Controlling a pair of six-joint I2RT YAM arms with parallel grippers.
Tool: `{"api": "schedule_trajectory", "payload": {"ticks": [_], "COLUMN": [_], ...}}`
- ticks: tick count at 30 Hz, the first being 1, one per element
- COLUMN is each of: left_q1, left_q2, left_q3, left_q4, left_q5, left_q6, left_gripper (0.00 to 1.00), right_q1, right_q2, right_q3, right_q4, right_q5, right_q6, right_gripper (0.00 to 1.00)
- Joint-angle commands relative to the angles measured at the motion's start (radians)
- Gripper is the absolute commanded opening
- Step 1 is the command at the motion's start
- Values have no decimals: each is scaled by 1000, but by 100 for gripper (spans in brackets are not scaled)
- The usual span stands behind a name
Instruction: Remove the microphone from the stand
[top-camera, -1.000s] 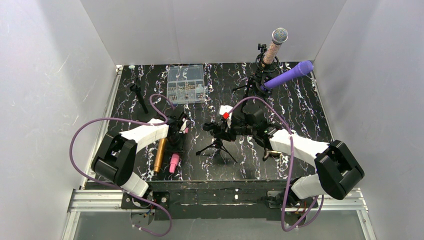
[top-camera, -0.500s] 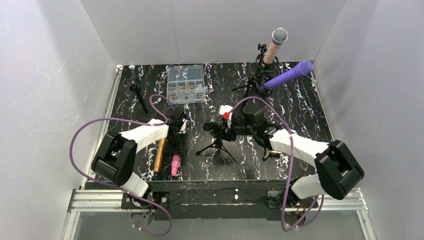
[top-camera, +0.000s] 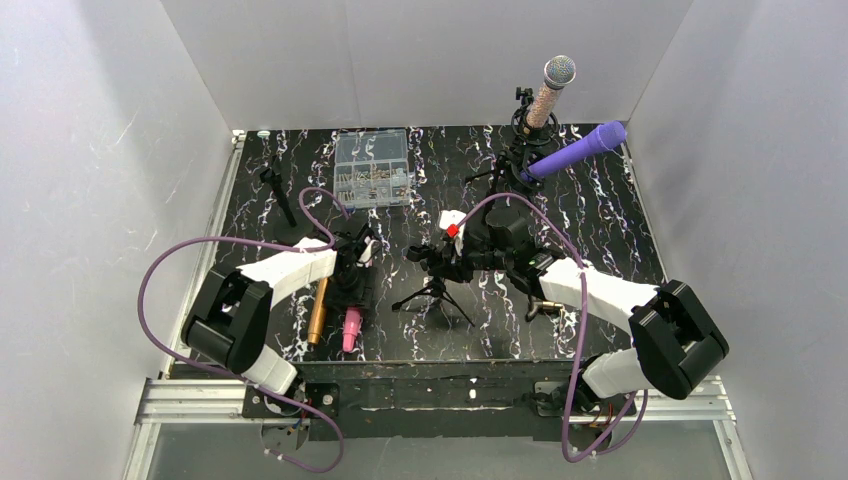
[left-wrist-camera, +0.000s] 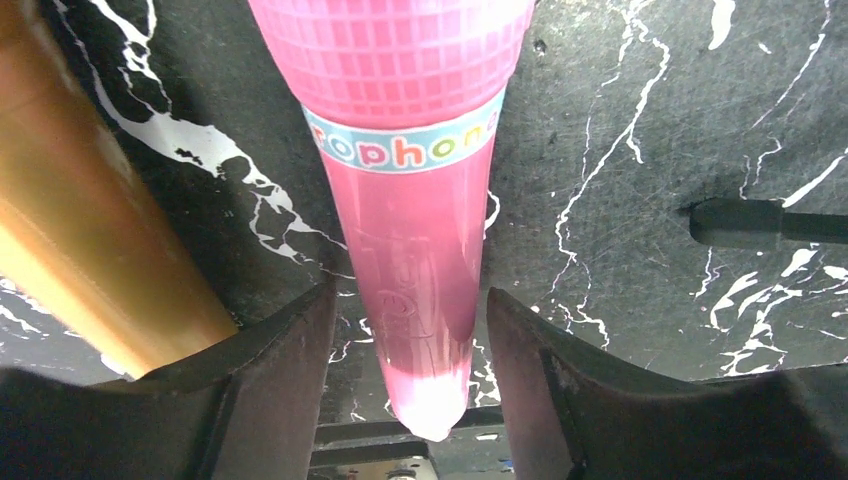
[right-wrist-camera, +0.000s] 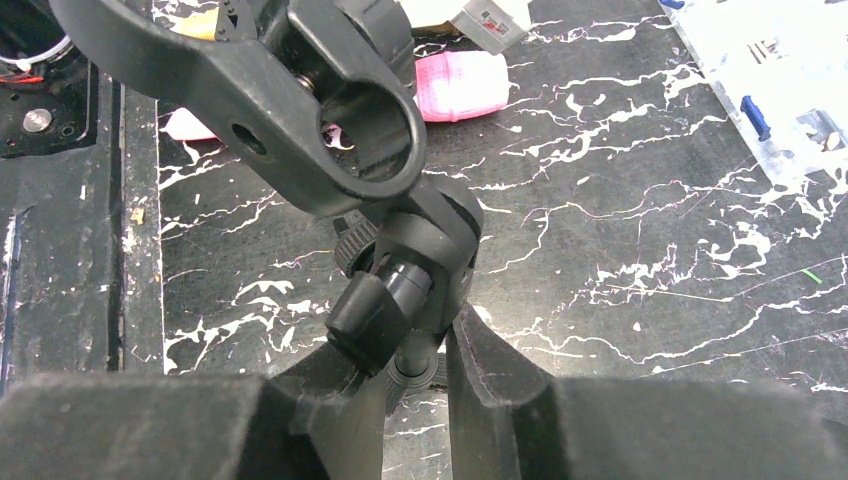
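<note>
The pink microphone (top-camera: 351, 328) lies flat on the black marbled table, free of the stand, its handle toward the near edge. In the left wrist view its tapered handle (left-wrist-camera: 405, 250) runs between my left gripper (left-wrist-camera: 410, 300) fingers with a gap on each side; that gripper (top-camera: 353, 288) is open. The small black tripod stand (top-camera: 435, 290) stands mid-table and its clip ring (right-wrist-camera: 365, 140) is empty. My right gripper (right-wrist-camera: 420, 345) is shut on the stand's stem just below the clip joint; it also shows in the top view (top-camera: 468, 258).
A gold microphone (top-camera: 319, 310) lies just left of the pink one, close to my left finger (left-wrist-camera: 250, 380). A clear parts box (top-camera: 373, 168) sits at the back. A silver-headed microphone (top-camera: 548, 95) and a purple one (top-camera: 575, 148) stand at back right. A small black stand (top-camera: 278, 190) is at back left.
The pink microphone has shifted slightly toward the near edge and lies straighter. The left gripper has barely moved. The right arm and stand have not moved.
</note>
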Motion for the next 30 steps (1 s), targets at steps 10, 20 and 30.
{"api": "schedule_trajectory", "payload": {"ticks": [10, 20, 30], "left_q1": [-3, 18, 180], "left_q2": [-112, -221, -253], "left_q3": [136, 291, 430], "left_q4": [-161, -193, -302], "left_q5": [51, 125, 215], "left_q6": [130, 302, 350], "left_gripper": [77, 95, 98], "right_q1": [-22, -24, -115], "right_q2": [-9, 57, 272], "right_q3": [75, 259, 505], "right_q4": [-70, -176, -175], "right_q5": [5, -13, -70], "right_q6": [-38, -89, -75], "right_gripper": [1, 1, 1]}}
